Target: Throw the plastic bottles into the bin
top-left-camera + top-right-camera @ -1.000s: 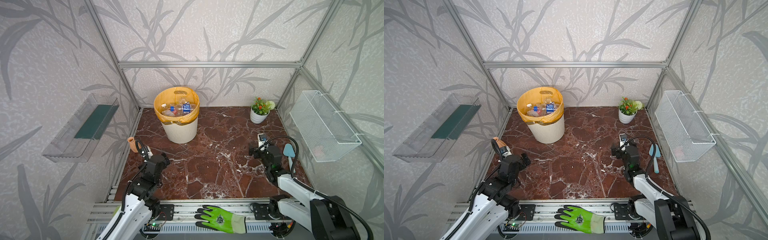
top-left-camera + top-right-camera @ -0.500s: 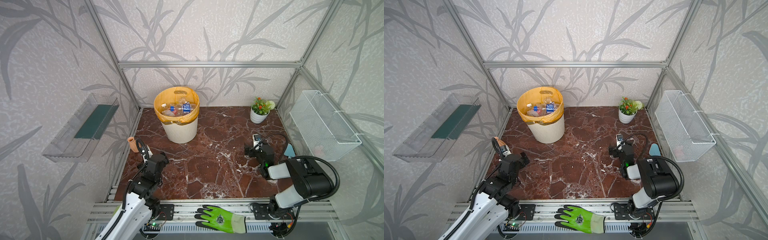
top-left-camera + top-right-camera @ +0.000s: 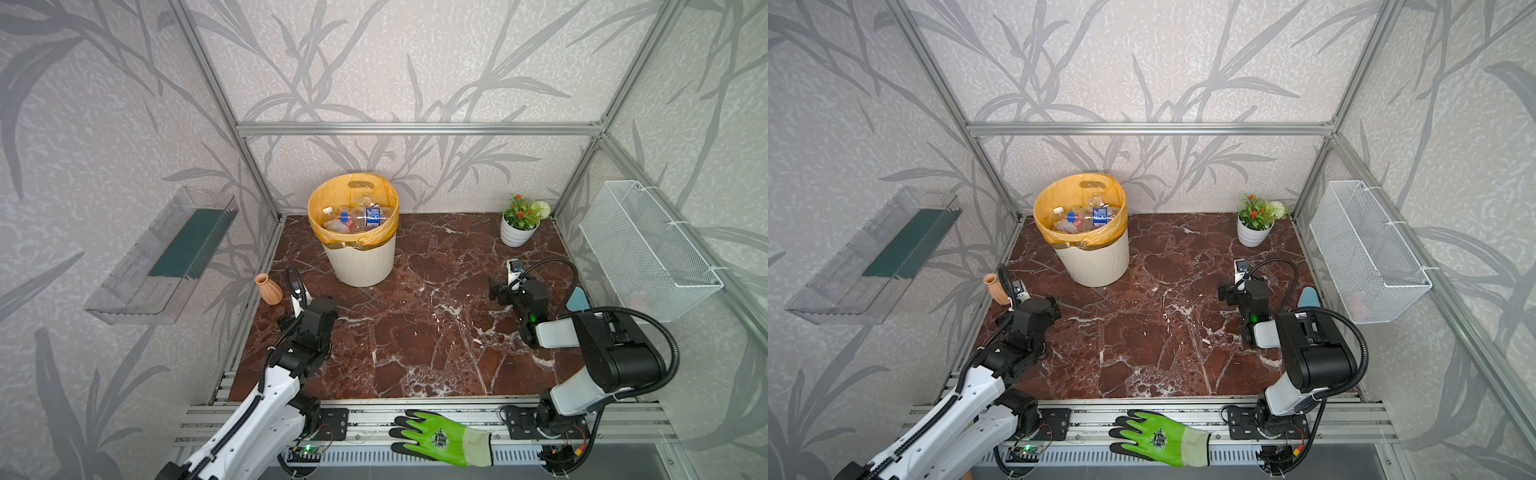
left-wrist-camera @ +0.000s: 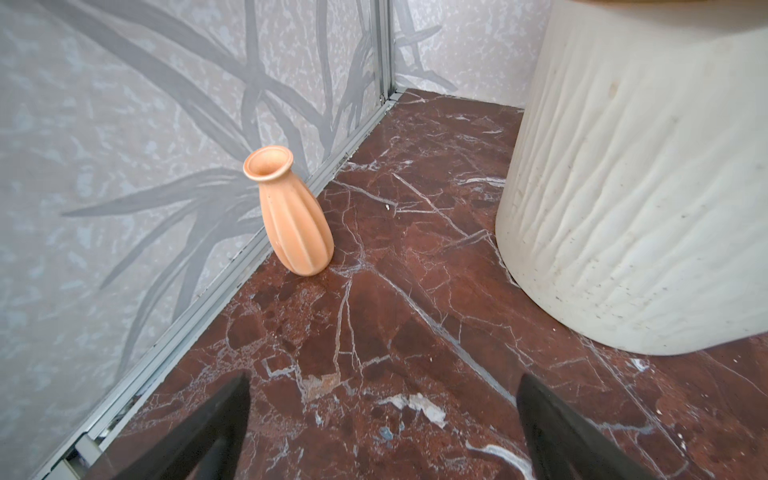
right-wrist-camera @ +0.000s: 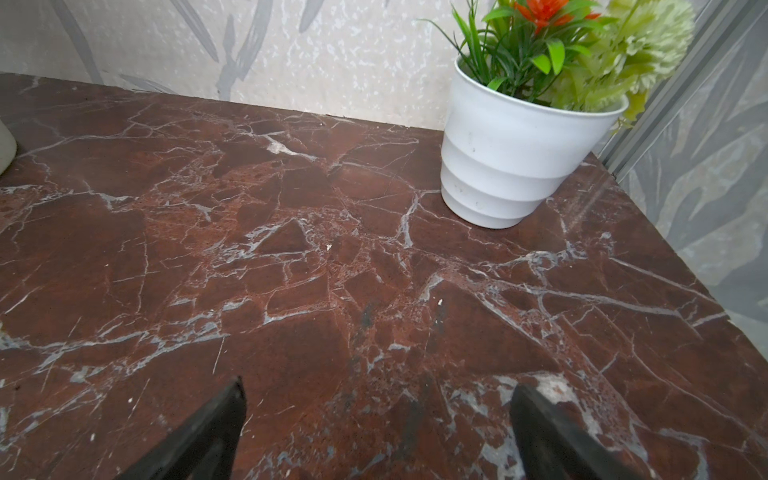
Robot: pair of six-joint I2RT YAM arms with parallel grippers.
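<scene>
Bottles (image 3: 372, 216) are sitting in the bin (image 3: 361, 262), ahead of our left pincer (image 4: 384, 382).
It and our right pincer (image 5: 378, 384) are gaping wide, empty; we are judging bottles light, crushable, best gripped mid-body.

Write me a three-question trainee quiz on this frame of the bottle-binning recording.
1. True or false: the left gripper and the right gripper are both open and empty.
2. The plastic bottles lie: A) in a gripper, B) beside the bin, C) inside the bin.
3. What stands by the wall ahead of the left gripper?
Key: 1 true; 2 C; 3 the terracotta vase.
</scene>
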